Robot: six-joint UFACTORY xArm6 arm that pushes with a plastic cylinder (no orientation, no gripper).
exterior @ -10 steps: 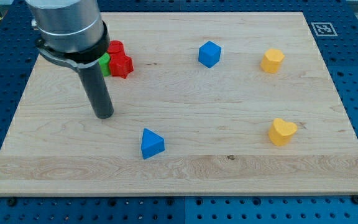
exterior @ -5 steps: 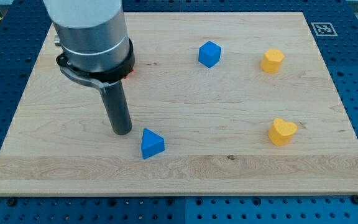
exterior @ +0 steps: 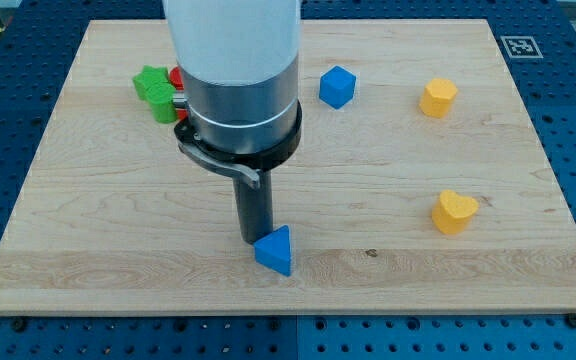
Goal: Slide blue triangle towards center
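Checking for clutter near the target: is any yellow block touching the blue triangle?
No, the blue triangle lies alone beside my tip.

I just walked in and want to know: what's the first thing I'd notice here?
The big grey and white arm fills the view's top middle. My tip sits just left of the blue triangle, near the board's bottom edge, seemingly touching it. Then the bright blocks: a green one at top left, a blue cube at top, and two yellow ones on the right.
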